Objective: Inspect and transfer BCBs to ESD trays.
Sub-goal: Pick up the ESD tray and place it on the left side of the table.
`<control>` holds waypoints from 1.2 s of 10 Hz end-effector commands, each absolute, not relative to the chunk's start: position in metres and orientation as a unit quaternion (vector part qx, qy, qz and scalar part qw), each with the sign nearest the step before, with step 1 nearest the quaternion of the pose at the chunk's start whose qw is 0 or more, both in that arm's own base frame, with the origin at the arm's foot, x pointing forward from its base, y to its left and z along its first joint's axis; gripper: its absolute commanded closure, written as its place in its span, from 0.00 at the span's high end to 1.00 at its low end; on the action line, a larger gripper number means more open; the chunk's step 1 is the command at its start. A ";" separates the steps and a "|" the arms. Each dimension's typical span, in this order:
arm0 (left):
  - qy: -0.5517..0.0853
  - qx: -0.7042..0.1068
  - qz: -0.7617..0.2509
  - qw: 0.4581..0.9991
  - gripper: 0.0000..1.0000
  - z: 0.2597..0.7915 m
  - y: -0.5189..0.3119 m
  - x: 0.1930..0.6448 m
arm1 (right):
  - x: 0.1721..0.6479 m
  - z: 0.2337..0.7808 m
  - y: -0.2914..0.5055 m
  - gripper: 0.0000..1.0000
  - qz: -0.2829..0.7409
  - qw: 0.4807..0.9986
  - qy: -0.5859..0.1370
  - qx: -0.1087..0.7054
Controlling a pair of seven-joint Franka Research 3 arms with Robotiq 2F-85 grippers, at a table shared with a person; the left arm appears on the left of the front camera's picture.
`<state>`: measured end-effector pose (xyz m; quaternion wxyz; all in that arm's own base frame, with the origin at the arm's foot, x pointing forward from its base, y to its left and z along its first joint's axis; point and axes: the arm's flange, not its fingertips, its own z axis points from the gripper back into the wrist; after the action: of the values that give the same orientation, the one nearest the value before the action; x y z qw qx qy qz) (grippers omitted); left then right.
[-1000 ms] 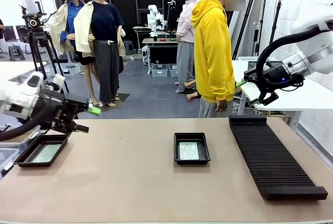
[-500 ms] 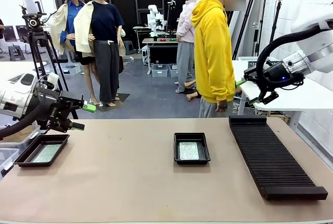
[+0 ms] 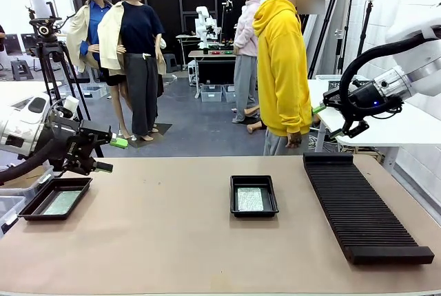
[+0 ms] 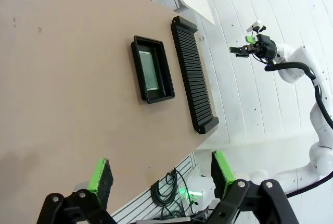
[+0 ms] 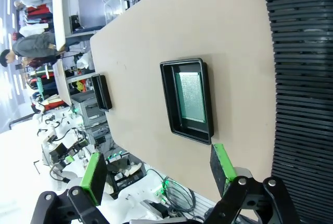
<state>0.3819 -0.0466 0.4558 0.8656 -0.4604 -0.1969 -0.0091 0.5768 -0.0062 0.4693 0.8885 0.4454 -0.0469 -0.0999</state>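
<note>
From the front, two black ESD trays are seen on the tan surface (image 3: 172, 241): one tray (image 3: 253, 195) near the middle and another tray (image 3: 55, 198) at the left edge. A BCB (image 3: 249, 199) lies flat on the floor of the middle tray, and a second BCB (image 3: 61, 202) lies flat in the left one, so both boards appear to have been transferred already. The long ribbed rack (image 3: 364, 206) at the right is seen with no board standing in it. The left tool (image 3: 109, 153) is held raised above the left tray, its jaws spread wide with nothing between them; the right tool (image 3: 333, 118) hangs high beyond the far right of the surface, also spread wide and carrying nothing. Both arms seem to be parked clear so the work area is left free. A person in a yellow hoodie (image 3: 281, 69) stands at the far side, hands down and touching nothing.

In the left wrist view, the left tool (image 4: 161, 171) is shown wide, its green pads (image 4: 100, 175) well apart, pointed across the surface toward the middle tray (image 4: 152, 69) and the rack (image 4: 191, 74) beside it.

In the right wrist view, the right tool (image 5: 157, 169) is likewise wide and bare. The middle tray (image 5: 188, 100) with its BCB (image 5: 191, 98) is framed between the fingers, the rack (image 5: 302, 78) alongside and the other tray (image 5: 101, 91) farther off.
</note>
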 end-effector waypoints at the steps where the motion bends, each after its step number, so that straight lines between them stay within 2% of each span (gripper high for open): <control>1: -0.191 -0.458 -0.022 0.868 1.00 0.464 -0.070 0.392 | 0.591 0.461 -0.019 1.00 -0.123 0.868 -0.015 0.482; 4: -0.172 -0.414 -0.047 0.892 1.00 0.487 -0.136 0.411 | 0.589 0.449 -0.046 1.00 -0.128 0.841 0.020 0.526; 6: -0.152 -0.364 -0.071 0.916 1.00 0.487 -0.188 0.422 | 0.586 0.447 -0.057 1.00 -0.115 0.831 0.016 0.544; 9: -0.107 -0.286 -0.119 0.945 1.00 0.469 -0.271 0.436 | 0.579 0.438 -0.069 1.00 -0.051 0.827 0.001 0.560; 12: -0.117 -0.247 -0.124 0.954 1.00 0.453 -0.329 0.445 | 0.572 0.429 -0.077 1.00 0.026 0.814 -0.022 0.581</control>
<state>0.4318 -0.3155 0.4473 0.9486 -0.2610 -0.1106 -0.1409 0.5698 -0.0710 0.4355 0.8291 0.5589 -0.0155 -0.0005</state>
